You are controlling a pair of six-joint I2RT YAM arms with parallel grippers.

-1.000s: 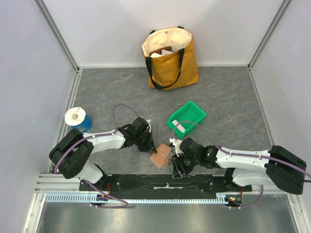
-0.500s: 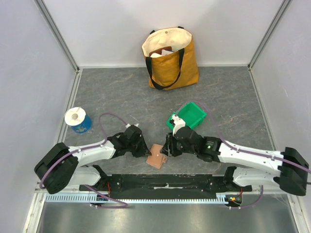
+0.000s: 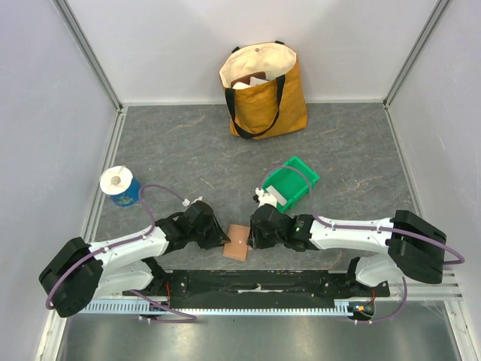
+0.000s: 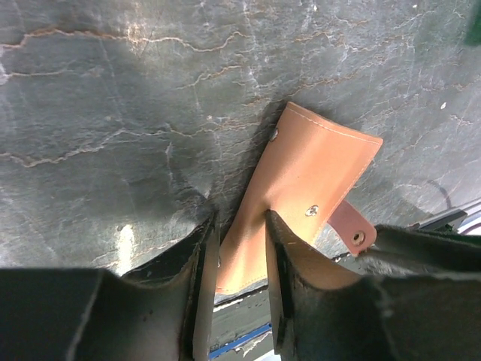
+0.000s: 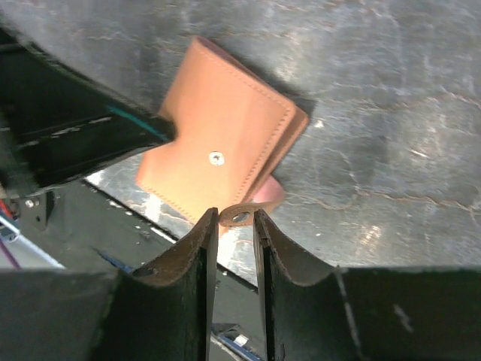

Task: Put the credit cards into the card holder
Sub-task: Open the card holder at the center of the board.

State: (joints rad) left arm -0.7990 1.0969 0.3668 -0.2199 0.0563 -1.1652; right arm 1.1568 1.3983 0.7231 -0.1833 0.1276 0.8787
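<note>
Broadly, the grey surface carries a tan tote bag at 12 o'clock, a green bin toward 4 o'clock and a blue roll at 8 o'clock. The card holder lies flat and folded at 6 o'clock, close to the near edge, between the two arms.

The left end effector sits astride the holder's near corner, jaws narrowly apart, with a sliver of gap at one finger. The right end effector is drawn narrow on the snap tab, which curls up between its fingertips and appears pinched.

The holder looks light, thin and pliable, so it would probably slide on the smooth surface if pushed from one side only. The stitched body seems the firmer hold; the tab is floppy and suits lifting the flap rather than carrying.

No credit card shows plainly. A pale flat item lies in the bin, too small to identify. The holder's lining and pockets are hidden, and the bag's contents are cut off.
</note>
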